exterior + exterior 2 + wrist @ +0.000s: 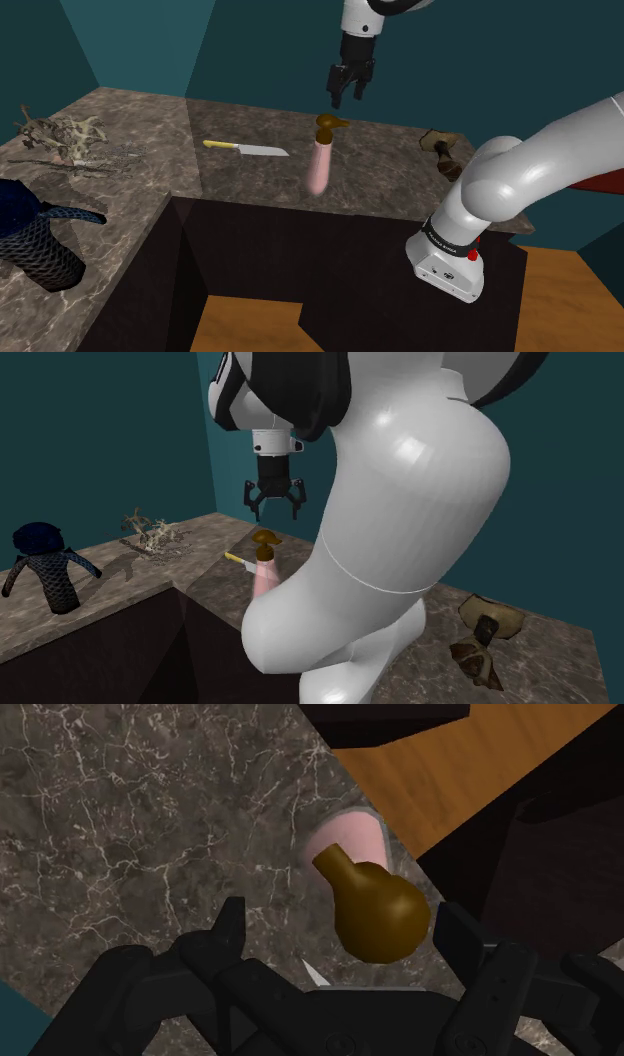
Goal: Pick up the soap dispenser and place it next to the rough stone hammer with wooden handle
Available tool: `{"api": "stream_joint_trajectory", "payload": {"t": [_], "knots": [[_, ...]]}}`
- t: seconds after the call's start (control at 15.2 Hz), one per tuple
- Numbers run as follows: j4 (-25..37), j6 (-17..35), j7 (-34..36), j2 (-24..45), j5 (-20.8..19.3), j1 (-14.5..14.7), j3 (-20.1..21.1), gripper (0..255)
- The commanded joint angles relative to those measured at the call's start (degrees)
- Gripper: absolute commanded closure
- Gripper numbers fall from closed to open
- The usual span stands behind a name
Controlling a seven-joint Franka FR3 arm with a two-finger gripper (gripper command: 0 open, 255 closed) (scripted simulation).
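**Approach before the grasp.** The pincer (pixel 347 98) is hovering directly above the dispenser (pixel 320 165), which is standing upright on the counter (pixel 240 118), close to the counter's front edge. The jaws are standing wide apart, holding and touching nothing. In the wrist view the fingers (pixel 228 924) are appearing on either side of the brown pump (pixel 378 909), with a clear gap on the left side only.

To do this step well, the descent is probably best kept vertical and centred. It should be going past the bulbous pump, so that the fingers are closing on the pink body beneath it, low enough not to tip the slender bottle toward the edge.

The hammer (pixel 447 155) is lying well off to one side of the pincer, on the stand's side. The knife (pixel 250 150) is lying on the opposite side, clear of the descent path.
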Motion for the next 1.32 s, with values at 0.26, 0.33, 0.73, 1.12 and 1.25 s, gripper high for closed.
{"api": "stream_joint_trajectory", "payload": {"t": [0.26,0.33,0.73,1.12,1.25], "knots": [[1.5,4.7,3.6,6.7,1.1,1.1,2.7,0],[0.9,5.4,3.6,6.8,1.1,1.1,2.7,0],[-2.2,9.1,3.6,7.5,1.2,1.1,2.9,0],[-2.2,9.1,3.6,7.5,1.2,1.1,2.9,0],[-2.2,9.1,3.6,7.5,1.2,1.1,2.9,255]]}}
